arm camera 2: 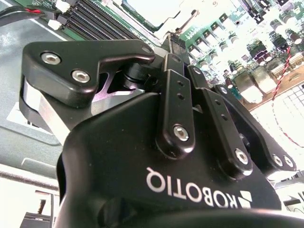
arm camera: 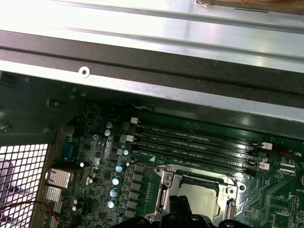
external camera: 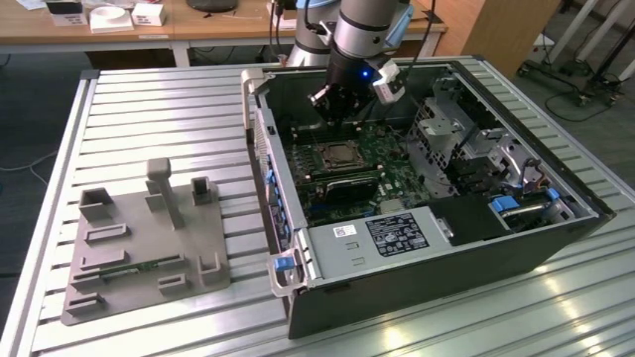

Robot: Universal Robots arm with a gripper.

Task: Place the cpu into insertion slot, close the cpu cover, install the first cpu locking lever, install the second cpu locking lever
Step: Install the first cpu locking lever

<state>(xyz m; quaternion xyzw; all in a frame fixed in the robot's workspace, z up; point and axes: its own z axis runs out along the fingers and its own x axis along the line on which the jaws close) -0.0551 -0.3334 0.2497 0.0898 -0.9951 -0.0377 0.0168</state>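
Note:
The cpu (external camera: 344,154) lies in its socket on the motherboard inside the open computer case; its dull silver top (arm camera: 202,194) shows through the window of the cpu cover (arm camera: 167,190), which lies flat over it. A thin wire lever (arm camera: 231,186) runs along one side of the socket. My gripper (external camera: 337,117) hangs just above the board at the socket's far edge. In the first wrist view its dark fingertips (arm camera: 179,209) are pressed together at the socket's rim. In the second wrist view my gripper (arm camera 2: 173,45) is shut, with nothing seen between the fingers.
Memory slots (arm camera: 199,142) run beside the socket, toward the case wall (arm camera: 152,57). A drive cage (external camera: 451,141) fills the case's other end, and a white-labelled grey box (external camera: 382,234) lies along its near side. A grey fixture plate (external camera: 149,245) stands on the slatted table at the exterior view's left.

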